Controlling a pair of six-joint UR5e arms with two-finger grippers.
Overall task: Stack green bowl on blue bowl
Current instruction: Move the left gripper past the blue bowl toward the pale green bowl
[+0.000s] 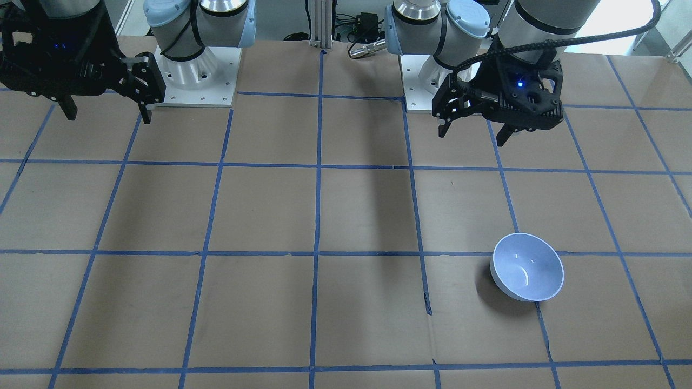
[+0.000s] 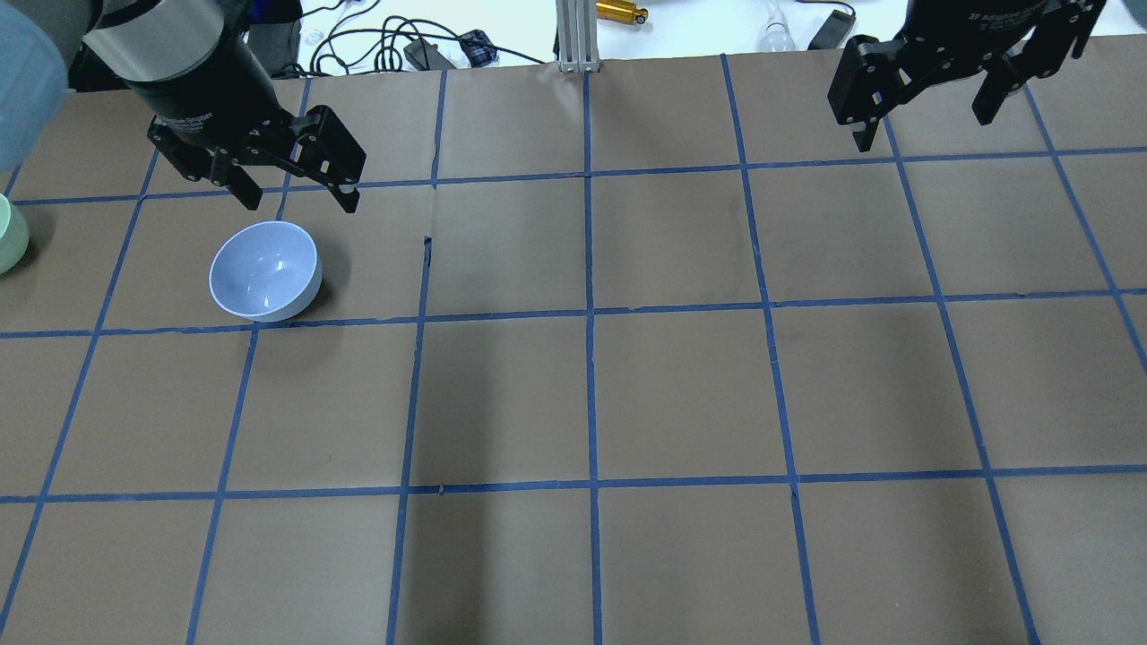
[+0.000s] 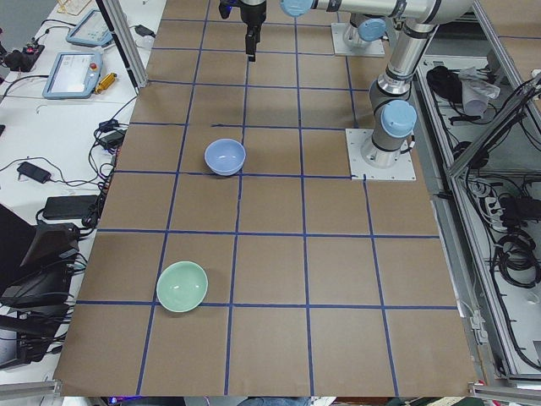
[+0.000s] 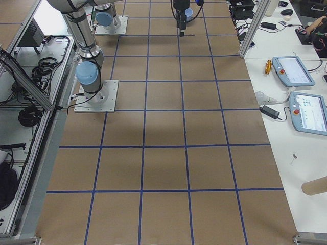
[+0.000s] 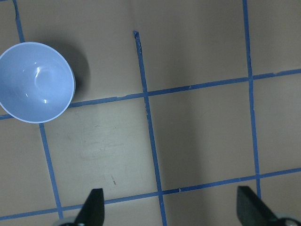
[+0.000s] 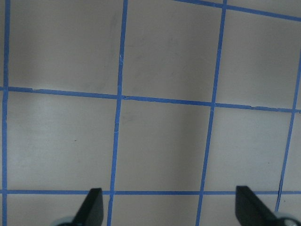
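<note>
Nothing picked up yet. green bowl (image 3: pixel 182 286) sits upright near the table's (image 2: pixel 681 394) left end, toward the operator-side edge, close to that corner. The overhead view only catches a sliver of it at the frame edge. blue bowl (image 2: pixel 265 270) is upright too, further in from the left end on the same side of the centreline. The two are well apart.

left gripper (image 2: pixel 296 193) hangs high over the left half with its jaws spread wide and nothing between them. It's nearer the blue bowl than the green one, and its wrist cam sees only the blue. right gripper (image 2: pixel 923 125) is parked up toward the right end, also wide open and empty. I'd leave it out of this.

The step in hand looks like the reach to the green bowl, and the left arm is the obvious pick.
- Take the bowl by the rim, one finger inside the wall and one outside. The body looks too wide to span.
- The plastic is glossy, so it could slip or tilt. Close fully before lifting and lift straight up.
- Carry it high enough to clear the blue rim and centre it over the blue bowl.
- Lower it until it seats, then open. Dropping it from height risks knocking the blue one.
</note>
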